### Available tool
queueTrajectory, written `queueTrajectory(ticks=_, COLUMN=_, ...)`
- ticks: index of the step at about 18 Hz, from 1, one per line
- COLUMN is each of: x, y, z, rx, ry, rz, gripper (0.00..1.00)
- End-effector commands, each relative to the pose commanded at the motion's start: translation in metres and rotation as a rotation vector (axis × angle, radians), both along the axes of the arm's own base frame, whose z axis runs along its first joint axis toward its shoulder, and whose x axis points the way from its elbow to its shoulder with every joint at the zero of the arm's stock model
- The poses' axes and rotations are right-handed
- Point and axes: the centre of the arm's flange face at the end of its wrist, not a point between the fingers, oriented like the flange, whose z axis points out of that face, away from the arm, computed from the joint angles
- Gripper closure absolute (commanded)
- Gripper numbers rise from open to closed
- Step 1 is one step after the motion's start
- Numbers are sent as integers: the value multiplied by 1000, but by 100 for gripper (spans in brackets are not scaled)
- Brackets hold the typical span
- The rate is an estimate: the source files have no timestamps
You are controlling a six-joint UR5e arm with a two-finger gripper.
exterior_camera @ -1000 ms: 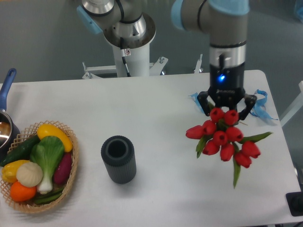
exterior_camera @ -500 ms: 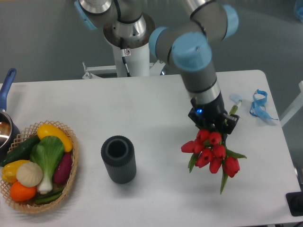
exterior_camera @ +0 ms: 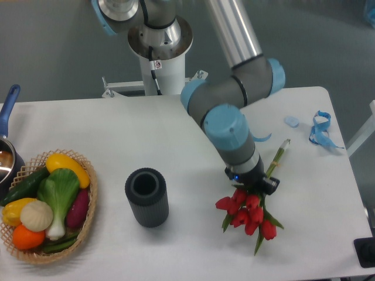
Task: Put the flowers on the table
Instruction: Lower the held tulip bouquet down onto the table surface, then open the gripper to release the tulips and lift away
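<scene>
Fixed camera, one view.

Desk (exterior_camera: 117, 126): white, rounded corners.

Arm: reaches down from top centre to the right half of the desk.

Pincer (exterior_camera: 253, 186): clenched on the tulips (exterior_camera: 246, 214), gripping just above the blooms.

Tulips: red heads bunched low over the desk's right front area, tilted; green stem end (exterior_camera: 278, 158) angles up and right behind the pincer. Whether the blooms touch the desk cannot be told.

Cylinder (exterior_camera: 146, 196): dark, ribbed, upright, open-topped, left of the tulips, well apart.

Basket (exterior_camera: 82, 229): wicker, left front, holding vegetables.

Pot (exterior_camera: 7, 153): blue handle, left edge.

Ribbon (exterior_camera: 321, 130): blue, right rear.
</scene>
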Motion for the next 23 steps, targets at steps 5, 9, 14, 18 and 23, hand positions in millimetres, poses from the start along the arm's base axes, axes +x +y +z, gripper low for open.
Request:
queueTrajectory(ticks=5, x=12, y=7, z=-8, rx=-8, ry=-13, rz=-19, gripper=59)
queueTrajectory(ticks=9, x=24, y=18, z=22, rx=26, ry=24, rz=-44, gripper=0)
queueTrajectory(ticks=14, x=29, y=20, z=93, rx=145, ry=75, rz=-68, gripper=0)
queueTrajectory(ticks=18, x=9, y=-2, z=158, rx=191, ry=61, rz=-78, gripper=0)
queueTrajectory(ticks=23, x=-16, y=-54, z=210, rx=199, ry=-18, rz=-187, gripper=0)
